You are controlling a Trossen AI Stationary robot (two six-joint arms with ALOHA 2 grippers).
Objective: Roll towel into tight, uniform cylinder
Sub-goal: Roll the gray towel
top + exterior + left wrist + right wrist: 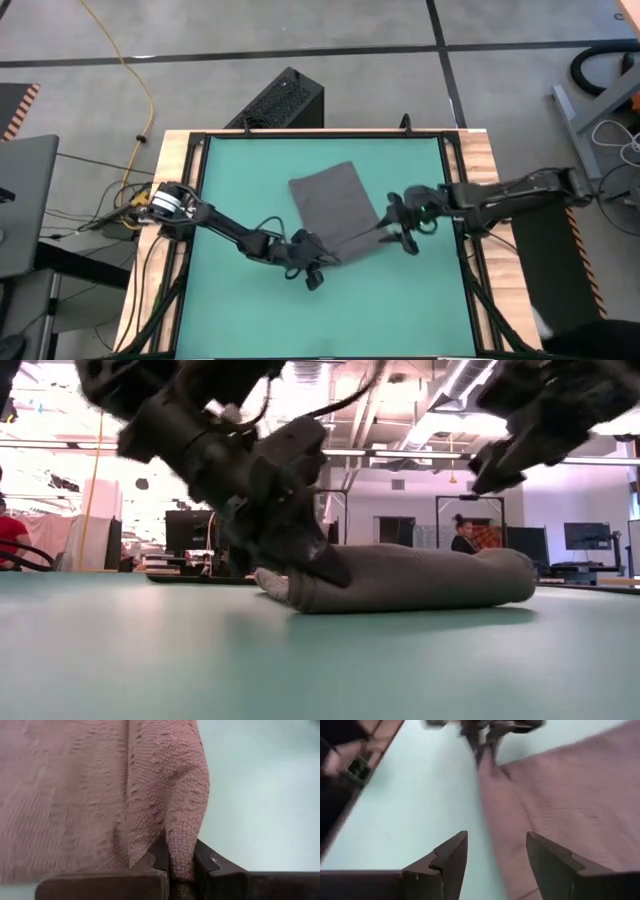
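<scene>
Two grippers are flanking the towel [335, 212] at mid-desk [240, 160]: the left gripper [318, 262] is pinching its lower rolled edge, while the right gripper [398, 232] is hanging spread beside its right end.

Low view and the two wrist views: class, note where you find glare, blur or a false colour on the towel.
Low view: bright ceiling lights glare behind the arms, which show dark against them; the towel looks grey. Left wrist view: the towel looks pinkish, its weave sharp where the left gripper pinches it. Right wrist view: the far end is motion-blurred, and the open right gripper hangs above the towel's edge.
</scene>
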